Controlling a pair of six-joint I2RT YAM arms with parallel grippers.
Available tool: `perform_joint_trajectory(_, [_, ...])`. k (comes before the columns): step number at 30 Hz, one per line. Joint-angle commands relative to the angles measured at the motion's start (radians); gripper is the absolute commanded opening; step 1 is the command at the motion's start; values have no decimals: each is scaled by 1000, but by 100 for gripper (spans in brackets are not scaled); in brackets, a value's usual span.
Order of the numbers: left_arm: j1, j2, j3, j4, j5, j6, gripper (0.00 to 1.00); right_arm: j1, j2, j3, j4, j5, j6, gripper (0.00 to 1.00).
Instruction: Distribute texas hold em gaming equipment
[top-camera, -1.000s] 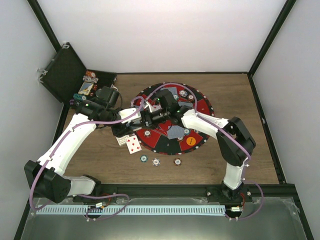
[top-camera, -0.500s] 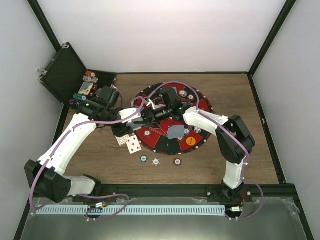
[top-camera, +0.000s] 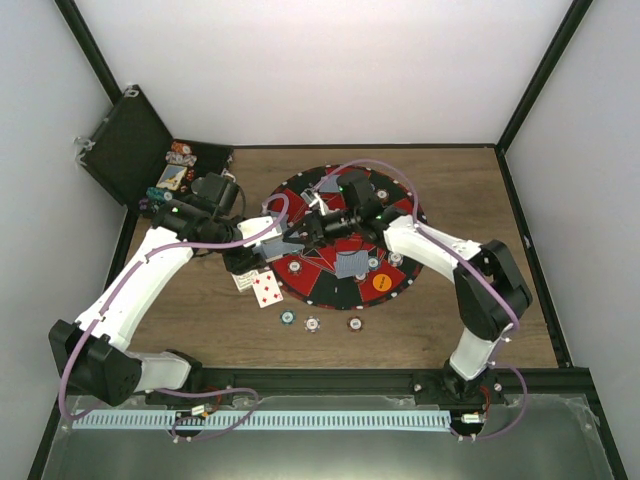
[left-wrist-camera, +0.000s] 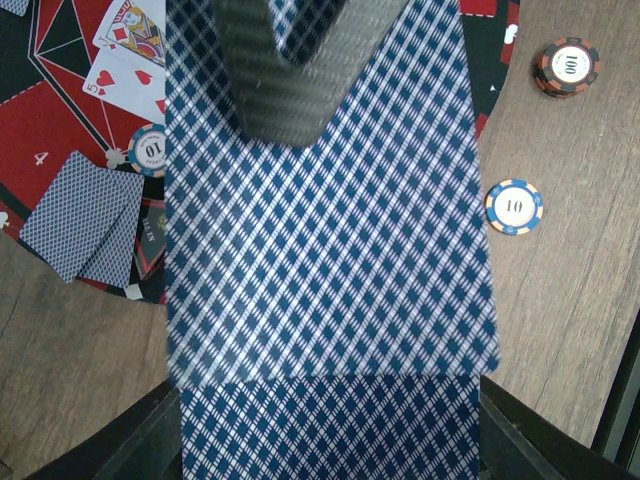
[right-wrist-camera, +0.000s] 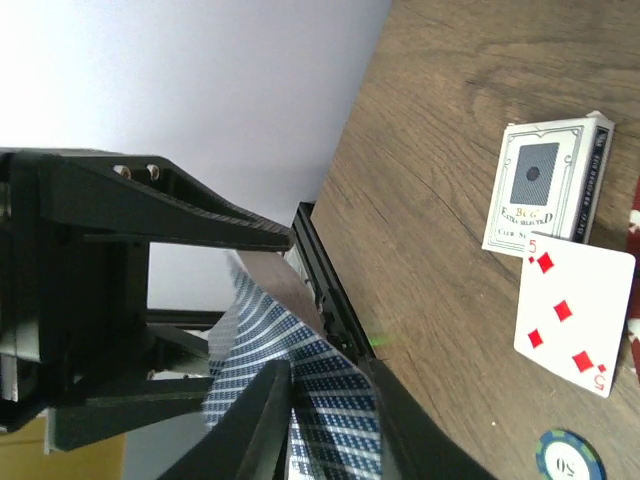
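My left gripper (top-camera: 252, 256) is shut on a deck of blue-patterned playing cards (left-wrist-camera: 330, 430) held over the mat's left edge. The top card (left-wrist-camera: 330, 250) is slid partway off the deck. My right gripper (right-wrist-camera: 330, 430) is closing on this card (right-wrist-camera: 335, 400), and one of its fingers (left-wrist-camera: 280, 80) lies across the card's far end. A five of diamonds (top-camera: 267, 289) lies face up by the mat. Three chips (top-camera: 313, 323) sit on the wood in front. An orange button (top-camera: 381, 281) and face-down cards (top-camera: 352, 263) lie on the mat.
The round red-and-black mat (top-camera: 405, 212) fills the table's middle. A card box (top-camera: 243, 281) lies beside the five of diamonds. The open black case (top-camera: 130, 145), with chips by it, stands at the back left. More chips (left-wrist-camera: 514, 206) lie on the mat.
My right gripper has started closing on the deck's top card and drawn back to the right. The left arm has kept still with the deck.
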Motion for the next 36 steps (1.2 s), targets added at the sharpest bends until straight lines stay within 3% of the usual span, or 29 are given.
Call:
perform_joint_trajectory(1, [-8,-10,10,27,27,5,5,-8,-73,-15,7,39,39,14])
perform_joint_trajectory(4, [-7,-8,7,29,24,4,4,-9,-90,-32,18,29,55,2])
perform_joint_trajectory(10, [-7,-11,-22,43,-3,7,4,-31,-105,-27,-5,21,47,1])
perform_joint_trajectory(18, [52,8,-44,76,-13,21,4,-298,-104,-38,-123,11,-63,1])
perform_joint_trajectory(21, [91,21,-55,86,-24,44,4,-384,-50,-14,-199,84,-140,1])
perform_joint_trajectory(22, [139,31,-74,90,-28,68,4,-424,36,41,-274,196,-209,1])
perform_joint_trajectory(29, [300,45,-139,83,-32,164,4,-453,242,105,-218,173,-204,1])
perform_joint_trajectory(36, [403,12,-260,127,-22,240,4,-454,321,158,-251,283,-230,1])
